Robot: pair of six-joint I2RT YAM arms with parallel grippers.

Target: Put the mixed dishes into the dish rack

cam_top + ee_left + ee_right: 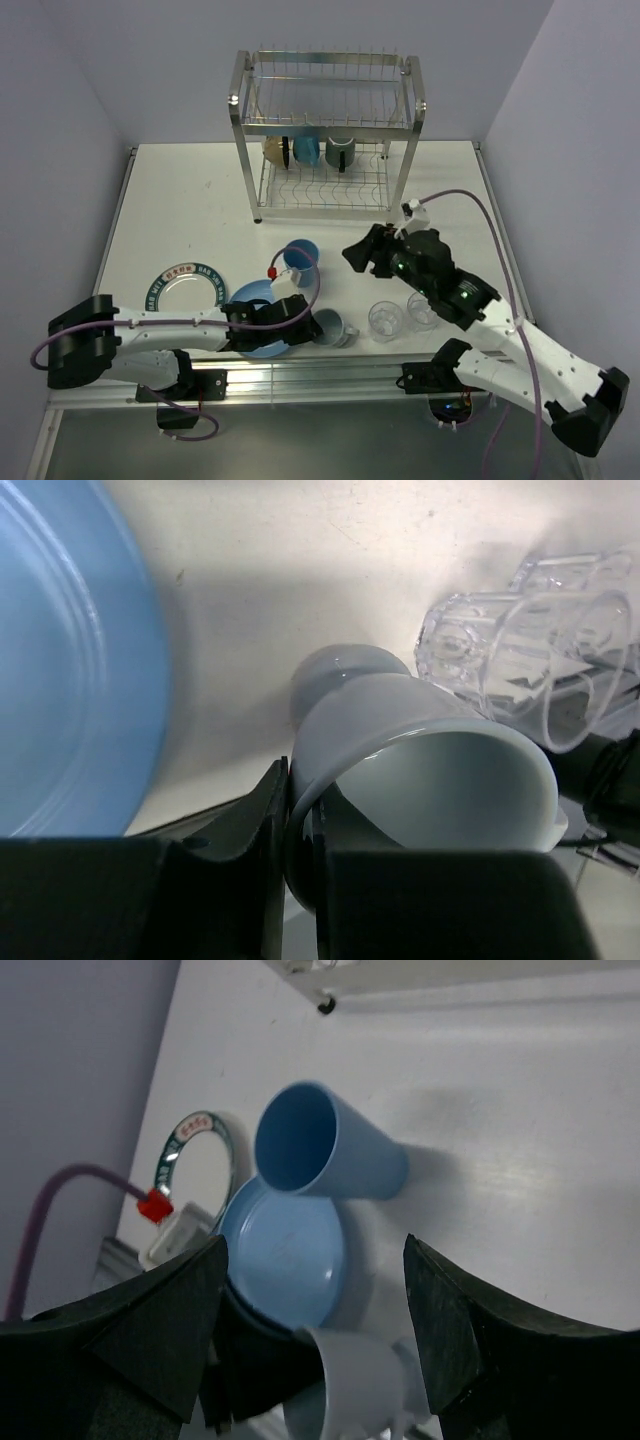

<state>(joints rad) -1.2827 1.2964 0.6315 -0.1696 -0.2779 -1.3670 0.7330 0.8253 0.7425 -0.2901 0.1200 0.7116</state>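
Since the left gripper (300,780) has its jaws pinched on the rim wall of the pale grey mug (430,750), one jaw inside and one outside, we judge the step in hand to be carrying that mug to the dish rack (325,130). The mug sits on the surface (180,200) just beside the blue plate (70,660), with the two clear glasses (520,660) near its other side.

We should lift straight up before swinging, so the mug clears the glasses and the plate's edge. The wrist needs to stay steady, since a rim pinch lets a mug pivot.

The rack stands well beyond the blue plate, and cups (305,150) already hang in its lower tier, so we should aim for a free spot. The right gripper (365,255) hovers beyond the plate, near the blue tumbler (300,257), jaws spread wide on nothing; we should route around it.
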